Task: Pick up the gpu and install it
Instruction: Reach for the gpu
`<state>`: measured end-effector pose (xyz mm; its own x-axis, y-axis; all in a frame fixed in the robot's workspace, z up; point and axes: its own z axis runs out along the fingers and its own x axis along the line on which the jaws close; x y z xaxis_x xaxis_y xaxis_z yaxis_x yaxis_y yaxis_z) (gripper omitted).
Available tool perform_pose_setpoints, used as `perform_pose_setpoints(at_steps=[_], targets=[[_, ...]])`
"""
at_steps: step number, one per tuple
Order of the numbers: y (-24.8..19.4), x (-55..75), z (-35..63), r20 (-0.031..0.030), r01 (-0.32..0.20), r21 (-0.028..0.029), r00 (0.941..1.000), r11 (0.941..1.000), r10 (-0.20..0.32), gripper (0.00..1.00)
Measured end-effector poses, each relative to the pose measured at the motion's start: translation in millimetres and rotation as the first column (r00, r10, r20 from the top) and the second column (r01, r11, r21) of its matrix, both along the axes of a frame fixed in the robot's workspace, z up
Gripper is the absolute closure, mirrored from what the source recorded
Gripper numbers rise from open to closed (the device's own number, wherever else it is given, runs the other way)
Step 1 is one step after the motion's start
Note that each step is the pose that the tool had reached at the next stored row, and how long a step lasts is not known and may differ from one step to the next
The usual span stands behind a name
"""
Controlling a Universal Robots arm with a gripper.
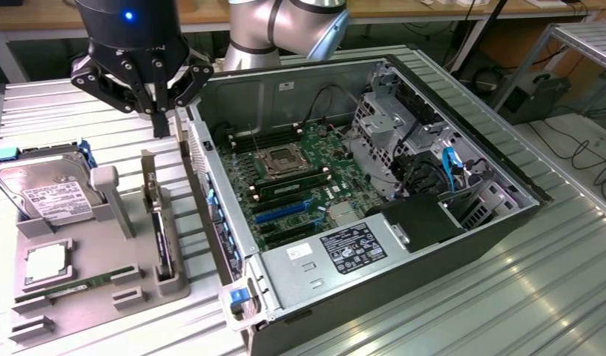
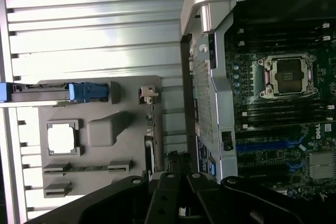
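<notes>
The ribbed metal tabletop [image 1: 540, 297] runs in silvery slats that catch bright glare. Behind it stands a wooden bench [image 1: 402, 11] — and off to the exterior view's right, black cables [image 1: 583, 152] sprawl over the pale floor [image 1: 555, 137] beside a dark box [image 1: 532, 93].

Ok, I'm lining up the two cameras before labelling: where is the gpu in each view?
Exterior view: the gpu stands on edge in the grey holder, on its side nearest the computer case.
Wrist view: the gpu is edge-on, between the holder's raised block and the case's outer wall.
Shared landmark: the CPU socket inside the case.
</notes>
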<state>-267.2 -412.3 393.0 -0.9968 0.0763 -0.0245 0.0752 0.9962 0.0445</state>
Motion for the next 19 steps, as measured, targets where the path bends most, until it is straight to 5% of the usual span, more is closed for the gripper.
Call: perform_pose_setpoints(at_steps=[19], targets=[[-3.4,-1.8,-0.7,0.0,0.0,0.0,1.0,1.0,0.0,0.89]])
